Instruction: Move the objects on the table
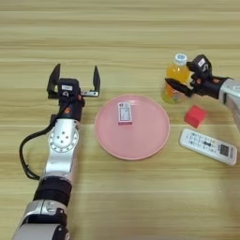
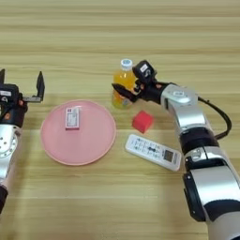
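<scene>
The orange juice bottle [image 1: 176, 75] with its white cap stands upright just past the pink plate's far right edge. My right gripper [image 2: 130, 84] is opening around it from the right, one black finger [image 1: 177, 87] crossing its front. The red cube [image 1: 195, 116] lies on the table [image 1: 140, 201] just nearer than the bottle. In front of the cube, the white remote [image 1: 208, 146] lies flat, slanting to the right. My left gripper [image 1: 74, 78] is parked left of the plate, open and holding nothing.
A round pink plate [image 1: 140, 140] sits in the middle with a small red-and-white box [image 1: 124, 112] lying on it. My left forearm [image 1: 62, 140] and its black cable run along the table's left side.
</scene>
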`<state>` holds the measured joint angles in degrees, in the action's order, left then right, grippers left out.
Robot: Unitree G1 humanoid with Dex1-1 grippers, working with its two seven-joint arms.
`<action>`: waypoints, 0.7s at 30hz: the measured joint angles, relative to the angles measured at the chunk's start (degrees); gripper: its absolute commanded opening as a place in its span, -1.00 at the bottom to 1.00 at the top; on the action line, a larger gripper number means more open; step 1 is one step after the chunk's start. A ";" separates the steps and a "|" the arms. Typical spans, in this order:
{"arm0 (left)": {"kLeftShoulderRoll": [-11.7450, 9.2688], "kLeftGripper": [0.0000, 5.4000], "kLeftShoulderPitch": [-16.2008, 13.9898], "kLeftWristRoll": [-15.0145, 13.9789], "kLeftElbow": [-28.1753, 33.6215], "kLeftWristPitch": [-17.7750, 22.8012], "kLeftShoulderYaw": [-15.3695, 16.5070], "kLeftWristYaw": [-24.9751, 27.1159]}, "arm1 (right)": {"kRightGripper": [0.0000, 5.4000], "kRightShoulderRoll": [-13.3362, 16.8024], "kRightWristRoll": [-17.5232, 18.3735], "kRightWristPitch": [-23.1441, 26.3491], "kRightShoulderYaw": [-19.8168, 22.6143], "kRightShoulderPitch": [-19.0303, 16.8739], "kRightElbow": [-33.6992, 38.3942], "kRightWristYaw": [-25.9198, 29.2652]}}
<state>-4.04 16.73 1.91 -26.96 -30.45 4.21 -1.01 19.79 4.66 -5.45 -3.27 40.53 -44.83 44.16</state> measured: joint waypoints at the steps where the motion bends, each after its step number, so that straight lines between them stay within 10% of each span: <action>1: 0.00 1.00 0.00 0.00 0.00 0.00 0.00 0.00 | 0.75 -0.06 -0.04 0.00 0.00 0.00 -0.10 0.01; 21: 0.05 1.00 0.00 0.02 -0.12 -0.03 -0.05 -0.02 | 1.00 0.01 1.41 -0.42 2.72 -0.45 4.72 -0.32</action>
<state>-3.99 16.73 1.93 -27.08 -30.48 4.16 -1.03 19.80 6.07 -5.87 -0.56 40.08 -40.12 43.84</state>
